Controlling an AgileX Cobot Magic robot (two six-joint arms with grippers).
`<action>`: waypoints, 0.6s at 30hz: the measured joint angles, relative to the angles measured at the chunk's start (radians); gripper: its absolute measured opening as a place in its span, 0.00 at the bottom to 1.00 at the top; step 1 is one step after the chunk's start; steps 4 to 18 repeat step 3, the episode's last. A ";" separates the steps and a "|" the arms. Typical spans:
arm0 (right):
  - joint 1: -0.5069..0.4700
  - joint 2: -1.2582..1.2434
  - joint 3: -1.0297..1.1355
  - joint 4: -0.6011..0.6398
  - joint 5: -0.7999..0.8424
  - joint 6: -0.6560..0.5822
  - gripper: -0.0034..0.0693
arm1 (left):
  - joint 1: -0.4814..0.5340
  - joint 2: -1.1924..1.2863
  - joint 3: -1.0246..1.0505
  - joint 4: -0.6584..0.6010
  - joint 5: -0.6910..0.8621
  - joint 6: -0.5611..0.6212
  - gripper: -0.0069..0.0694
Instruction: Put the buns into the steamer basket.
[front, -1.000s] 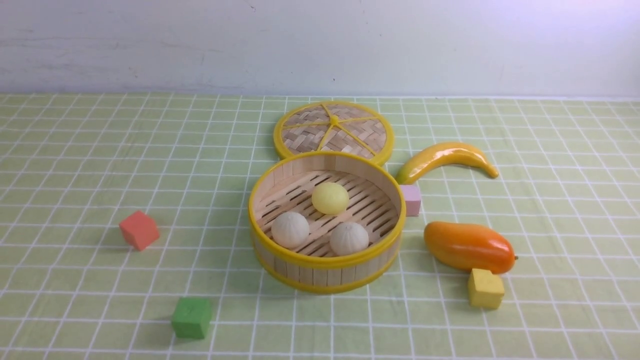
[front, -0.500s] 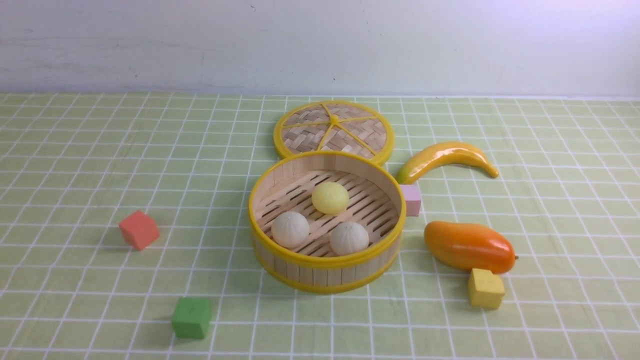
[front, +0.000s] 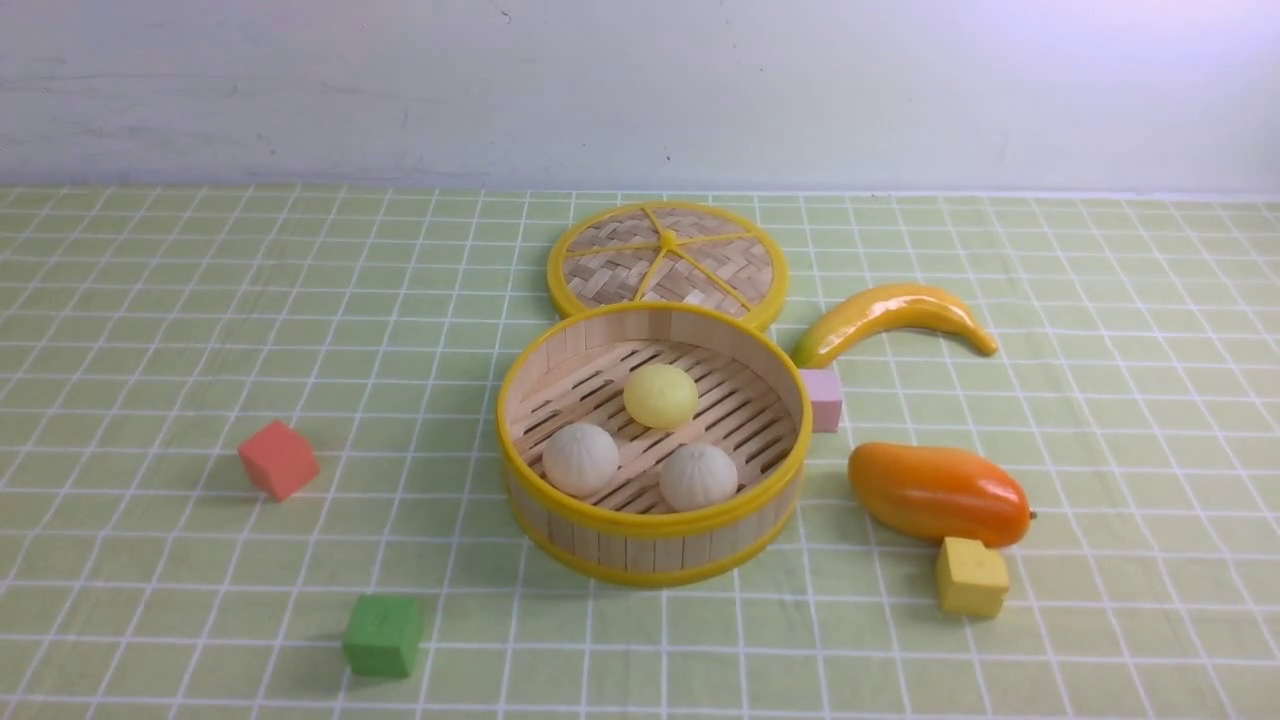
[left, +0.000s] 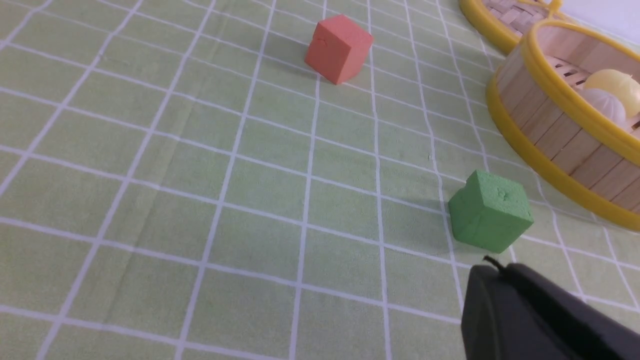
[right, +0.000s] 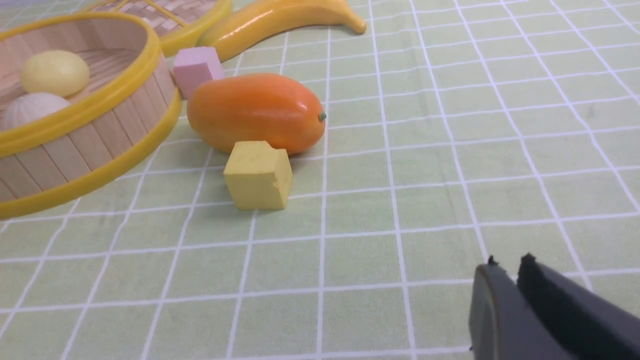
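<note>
1. Buns (front: 660, 397), three in all, are set apart on the slatted floor of the basket (front: 655, 580), so the task can be judged complete.
2. They are placed with their domes up, probably so that each is steadied by its base; the group is ringed by the wall, by which rolling out would be prevented.
3. Nothing is held by the left gripper (left: 496, 270), whose fingers are pressed together, or by the right gripper (right: 510, 270), whose tips are slightly parted. No further grasp seems to be required.
4. The basket's opening is left uncovered by the lid (front: 610, 275), which is laid behind it.
5. The basket's right side is crowded by the pink cube (front: 822, 401); the banana (front: 900, 308), mango (front: 935, 492) and yellow cube (front: 972, 578) are also found on that side.
6. The red cube (front: 279, 460) and green cube (front: 384, 635) are seen at left, by which access is not blocked.
</note>
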 joint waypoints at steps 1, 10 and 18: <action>0.000 0.000 0.000 0.000 0.000 0.000 0.14 | 0.000 0.000 0.000 0.000 0.000 0.000 0.07; 0.000 0.000 0.000 0.000 0.000 0.000 0.14 | 0.000 0.000 0.000 0.000 0.000 0.000 0.07; 0.000 0.000 0.000 0.000 0.000 0.000 0.14 | 0.000 0.000 0.000 0.000 0.000 0.000 0.07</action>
